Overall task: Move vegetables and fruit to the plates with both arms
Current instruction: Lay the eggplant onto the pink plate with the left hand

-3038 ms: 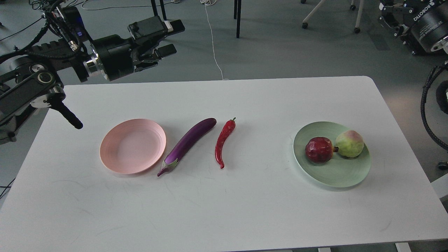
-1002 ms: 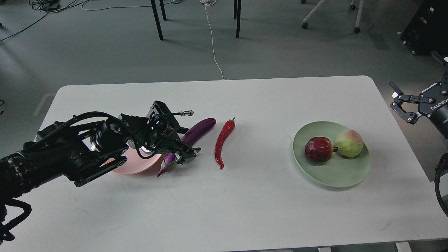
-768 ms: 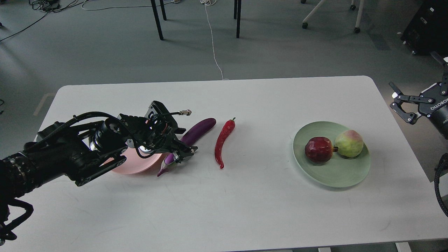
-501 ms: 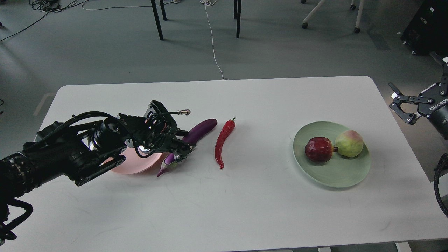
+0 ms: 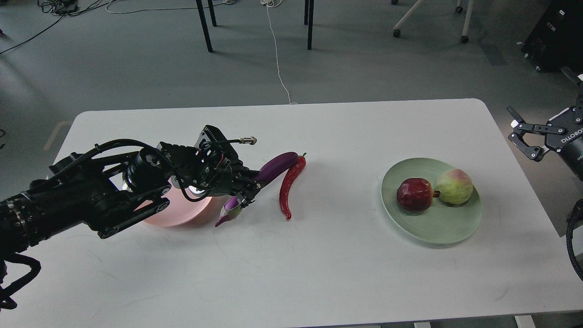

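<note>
1. Since it's the thing getting grabbed, start with the eggplant (image 5: 273,167): long, slim, glossy purple, with a pale green-pink stem cap at one end. It looks lifted a bit off the desk (image 5: 291,264), though I can't say for sure that the stem tip is clear of it.
2. Its long axis runs diagonally. The stem end points down toward the near left, and the rounded purple tip points up toward the far right, just touching or nearly touching the top of the chili.
3. The left gripper (image 5: 243,193) has its fingers pinching the eggplant around its middle, coming in from the left side. The black left arm (image 5: 82,200) stretches across from the left edge with cables looped over it.
4. The red chili pepper (image 5: 290,187) lies on the desk right beside the eggplant, curved, stem at the far end, pointy tip toward the near side.
5. The pink plate (image 5: 177,214) sits just left of the eggplant, mostly hidden under the left arm. Whether anything is on it I can't see.
6. Way over on the right is the mint green plate (image 5: 432,228), holding the dark red faceted ball (image 5: 414,195) and the yellow-green fruit (image 5: 454,187), side by side and touching.
7. The right gripper (image 5: 524,139) hangs off the desk's right edge, fingers spread apart, nothing in them, well apart from the green plate.
</note>
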